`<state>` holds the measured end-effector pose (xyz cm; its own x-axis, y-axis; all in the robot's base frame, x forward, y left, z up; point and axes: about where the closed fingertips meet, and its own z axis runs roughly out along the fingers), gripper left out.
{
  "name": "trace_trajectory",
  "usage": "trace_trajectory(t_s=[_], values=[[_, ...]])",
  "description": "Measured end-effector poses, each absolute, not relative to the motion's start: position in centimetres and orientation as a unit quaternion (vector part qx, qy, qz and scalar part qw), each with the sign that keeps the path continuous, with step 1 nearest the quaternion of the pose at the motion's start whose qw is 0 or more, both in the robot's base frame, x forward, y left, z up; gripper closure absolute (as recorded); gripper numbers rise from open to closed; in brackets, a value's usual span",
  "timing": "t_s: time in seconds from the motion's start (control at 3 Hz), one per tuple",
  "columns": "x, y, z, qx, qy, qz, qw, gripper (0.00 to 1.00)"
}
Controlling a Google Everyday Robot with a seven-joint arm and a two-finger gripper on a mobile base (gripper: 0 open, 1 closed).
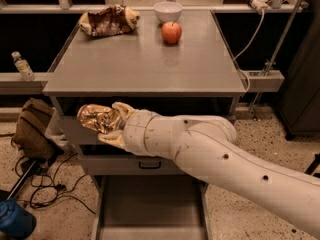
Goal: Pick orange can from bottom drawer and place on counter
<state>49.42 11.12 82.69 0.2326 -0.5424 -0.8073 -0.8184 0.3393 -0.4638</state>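
The orange can [96, 118], shiny gold with brownish patches, lies sideways in my gripper [111, 122], which is shut on it. The can hangs in front of the upper drawers, just below the left front edge of the counter [145, 66]. My white arm reaches in from the lower right across the drawer fronts. The bottom drawer [150, 211] stands pulled out below, its flat grey floor bare.
On the counter's far side lie a crumpled chip bag [107, 20], a white bowl [167, 11] and a red apple [171, 32]. A brown bag [34, 134], cables and a blue object [15, 221] sit on the floor at left. A water bottle [22, 65] stands on the left ledge.
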Motion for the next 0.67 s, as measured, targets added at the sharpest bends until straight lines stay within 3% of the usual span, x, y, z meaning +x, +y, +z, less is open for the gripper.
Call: trace_trajectory(t_s=[0.67], values=[[51.4, 12.4, 88.2, -0.596, 0.564, 0.072, 0.567, 1.0]])
